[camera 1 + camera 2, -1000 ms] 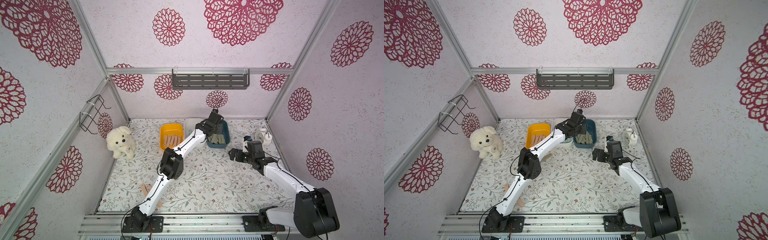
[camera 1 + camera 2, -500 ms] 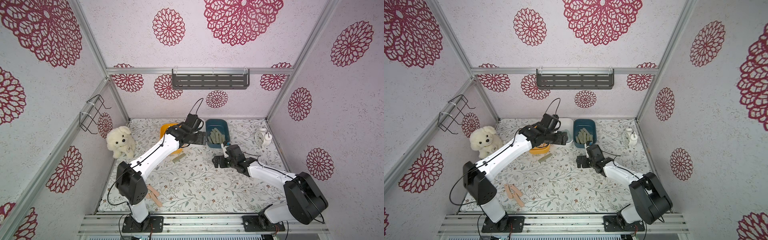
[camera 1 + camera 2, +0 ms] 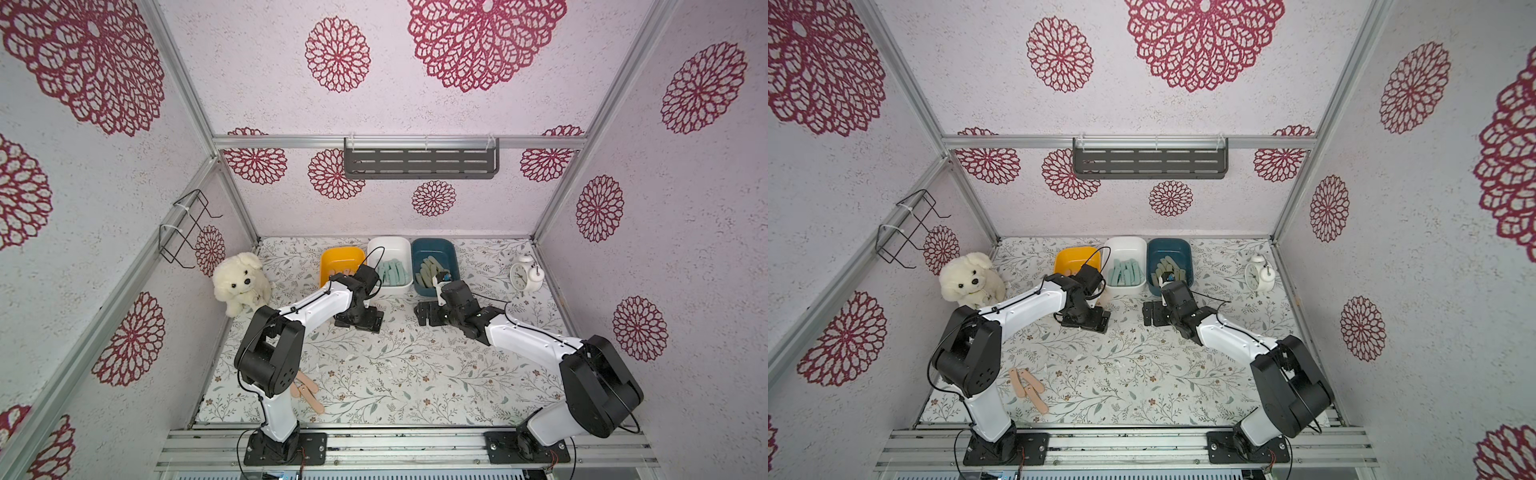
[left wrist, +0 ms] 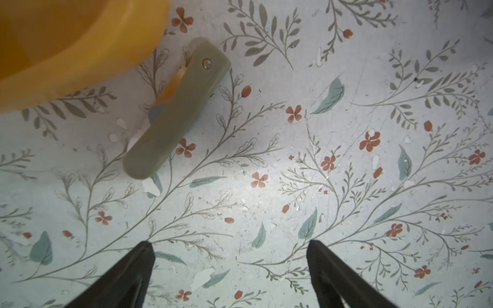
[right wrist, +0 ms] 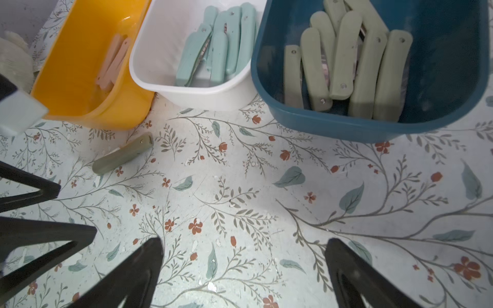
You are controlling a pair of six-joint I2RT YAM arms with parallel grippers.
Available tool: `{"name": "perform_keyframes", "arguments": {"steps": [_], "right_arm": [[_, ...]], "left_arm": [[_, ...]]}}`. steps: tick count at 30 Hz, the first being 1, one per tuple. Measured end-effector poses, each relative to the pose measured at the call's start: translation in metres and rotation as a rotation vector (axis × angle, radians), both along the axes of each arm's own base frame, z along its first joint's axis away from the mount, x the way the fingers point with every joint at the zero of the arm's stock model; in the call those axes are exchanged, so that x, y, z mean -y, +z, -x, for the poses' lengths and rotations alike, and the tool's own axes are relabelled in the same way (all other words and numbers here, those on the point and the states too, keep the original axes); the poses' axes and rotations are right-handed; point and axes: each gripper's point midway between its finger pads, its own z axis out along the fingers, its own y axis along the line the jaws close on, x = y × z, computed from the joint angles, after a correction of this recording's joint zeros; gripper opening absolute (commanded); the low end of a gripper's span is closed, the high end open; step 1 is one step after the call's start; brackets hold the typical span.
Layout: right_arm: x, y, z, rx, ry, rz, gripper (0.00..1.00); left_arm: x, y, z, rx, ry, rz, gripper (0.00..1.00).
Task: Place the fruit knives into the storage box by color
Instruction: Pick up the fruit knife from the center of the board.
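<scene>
Left wrist view: left hand released, sage-green knife loose

Left hand is spread wide and empty over the counter; right hand likewise. The sage-green knife lies just beside the yellow box, outside it. Teal knives sit in the white box, sage knives in the blue box. Peach knives lie near the left arm's base.

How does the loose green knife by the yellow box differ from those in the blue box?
The loose green knife lies alone, flat on the table, outside any box; the boxed green knives are piled, overlapping, inside the blue box. Both are sage-green with an end rivet.
</scene>
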Motion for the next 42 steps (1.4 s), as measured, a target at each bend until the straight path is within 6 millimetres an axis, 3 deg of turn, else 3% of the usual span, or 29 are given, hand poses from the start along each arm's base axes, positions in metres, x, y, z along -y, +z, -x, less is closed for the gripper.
{"name": "perform_keyframes", "arguments": {"steps": [9, 18, 22, 26, 29, 36, 42], "right_arm": [[0.009, -0.005, -0.001, -0.012, -0.024, 0.023, 0.99], [0.019, -0.005, -0.005, -0.015, -0.044, 0.034, 0.99], [0.023, -0.004, -0.002, -0.014, -0.048, 0.033, 0.99], [0.027, -0.001, -0.002, -0.009, -0.057, 0.029, 0.99], [0.029, 0.001, -0.003, -0.004, -0.06, 0.027, 0.99], [0.029, 0.004, -0.003, 0.005, -0.057, 0.028, 0.99], [0.03, 0.01, -0.003, 0.017, -0.059, 0.022, 0.99]], "left_arm": [[-0.018, -0.021, -0.03, -0.006, 0.043, -0.063, 1.0], [-0.013, -0.042, -0.052, -0.005, 0.057, -0.074, 0.95], [-0.014, -0.042, -0.054, -0.001, 0.066, -0.069, 0.8], [-0.013, -0.044, -0.054, 0.009, 0.077, -0.057, 0.53], [-0.014, -0.044, -0.048, 0.007, 0.091, -0.053, 0.42], [-0.012, -0.045, -0.034, -0.002, 0.107, -0.069, 0.25], [-0.004, -0.045, -0.018, -0.008, 0.095, -0.077, 0.23]]}}
